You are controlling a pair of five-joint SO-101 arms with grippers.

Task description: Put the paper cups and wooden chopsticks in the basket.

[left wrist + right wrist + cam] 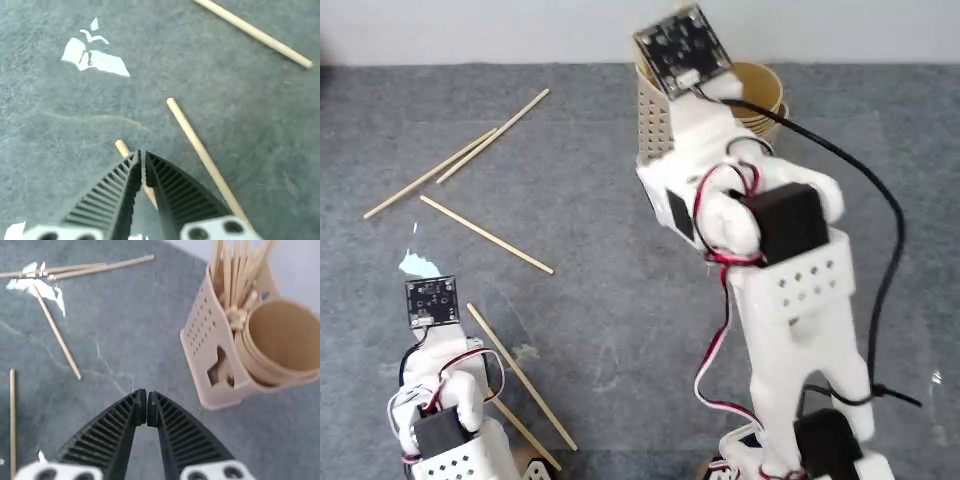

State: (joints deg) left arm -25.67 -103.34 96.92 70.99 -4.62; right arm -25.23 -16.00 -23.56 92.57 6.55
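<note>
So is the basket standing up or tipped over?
Standing up. The basket has its open top facing up, with wooden chopsticks sticking up out of it and paper cups nested inside.

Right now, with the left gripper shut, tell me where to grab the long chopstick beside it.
Take the chopstick on its bare stretch near the far end, from straight above, jaws straddling its width. It lies flat on the table, so only a top-down pinch likely fits, and that end reaches past the second chopstick. The left gripper must open first.
</note>
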